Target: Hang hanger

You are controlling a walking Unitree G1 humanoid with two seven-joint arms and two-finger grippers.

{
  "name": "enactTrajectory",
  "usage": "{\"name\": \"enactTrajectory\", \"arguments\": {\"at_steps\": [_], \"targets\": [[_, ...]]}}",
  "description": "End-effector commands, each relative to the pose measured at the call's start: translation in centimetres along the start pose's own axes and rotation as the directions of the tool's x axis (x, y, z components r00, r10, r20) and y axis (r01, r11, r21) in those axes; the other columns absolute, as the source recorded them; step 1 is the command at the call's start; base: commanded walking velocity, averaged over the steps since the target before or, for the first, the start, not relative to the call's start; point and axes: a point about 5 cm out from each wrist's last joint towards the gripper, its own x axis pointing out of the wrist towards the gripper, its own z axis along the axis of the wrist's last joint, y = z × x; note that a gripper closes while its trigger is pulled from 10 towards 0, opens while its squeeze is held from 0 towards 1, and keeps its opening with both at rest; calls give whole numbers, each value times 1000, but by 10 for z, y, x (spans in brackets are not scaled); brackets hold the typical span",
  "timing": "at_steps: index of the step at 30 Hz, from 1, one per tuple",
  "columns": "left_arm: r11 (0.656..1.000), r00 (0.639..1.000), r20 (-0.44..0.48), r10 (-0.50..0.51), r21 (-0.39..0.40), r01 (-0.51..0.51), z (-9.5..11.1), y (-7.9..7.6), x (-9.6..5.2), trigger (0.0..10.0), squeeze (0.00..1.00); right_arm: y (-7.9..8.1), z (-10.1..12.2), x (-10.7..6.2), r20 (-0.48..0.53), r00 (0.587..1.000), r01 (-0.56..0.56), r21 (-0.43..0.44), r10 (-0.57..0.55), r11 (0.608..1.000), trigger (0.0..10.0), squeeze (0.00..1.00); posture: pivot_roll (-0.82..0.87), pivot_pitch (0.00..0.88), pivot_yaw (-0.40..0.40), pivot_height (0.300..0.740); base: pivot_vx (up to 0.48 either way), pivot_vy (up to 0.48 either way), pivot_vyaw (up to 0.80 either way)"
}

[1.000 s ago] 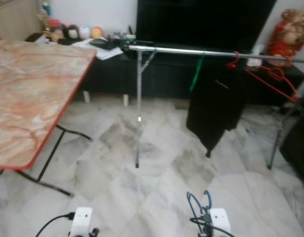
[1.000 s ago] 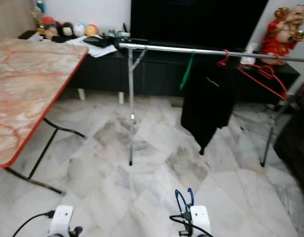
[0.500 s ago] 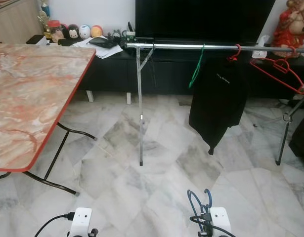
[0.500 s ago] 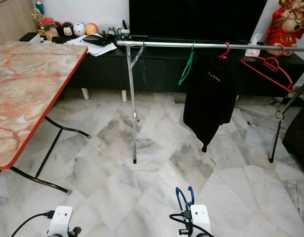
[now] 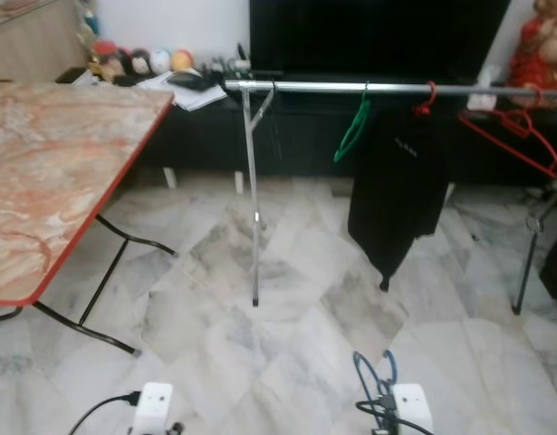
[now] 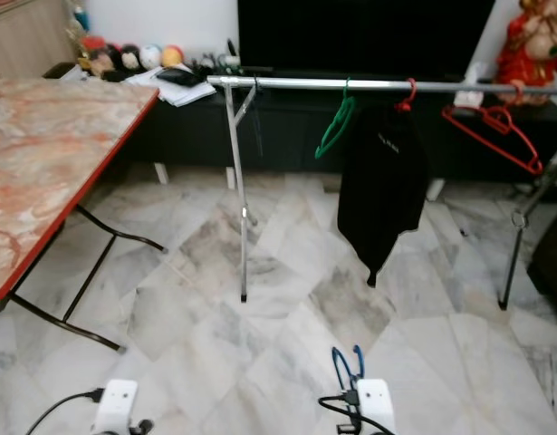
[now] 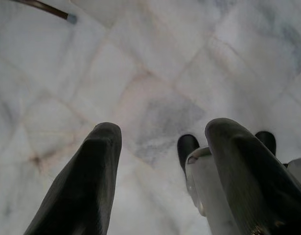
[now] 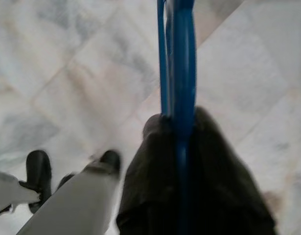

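Closer now to the rail (image 5: 396,89) at frame top — approach underway; right end effector (image 8: 182,161) seemingly clamped on blue hanger (image 8: 177,63), left end effector (image 7: 160,161) apart, idle.

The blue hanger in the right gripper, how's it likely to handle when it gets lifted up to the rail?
The blue hanger, pinched in the right gripper, looks thin and probably light. Its narrow frame may flex a little or swing. The smooth finish could slip or twist between the fingers.
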Motion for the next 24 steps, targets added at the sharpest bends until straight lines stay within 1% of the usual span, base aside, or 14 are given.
{"name": "enactTrajectory", "arguments": {"at_steps": [1,18,24], "targets": [[1000,1000,-19,4,19,-3,-5,3,-1,10000,0,2,1,0,5,1000,-1,11,1,1000,10000,0,-27,0,-50,740,0,-296,0],[999,1000,-15,-13,34,13,-4,0,-1,10000,0,3,2,1,9,1000,-3,14,2,1000,10000,0,-21,0,-50,740,0,-296,0],[998,999,18,-38,53,37,5,-5,1,10000,0,2,5,1,30,1000,-2,32,2,999,10000,0,-23,0,-49,740,0,-294,0]]}}
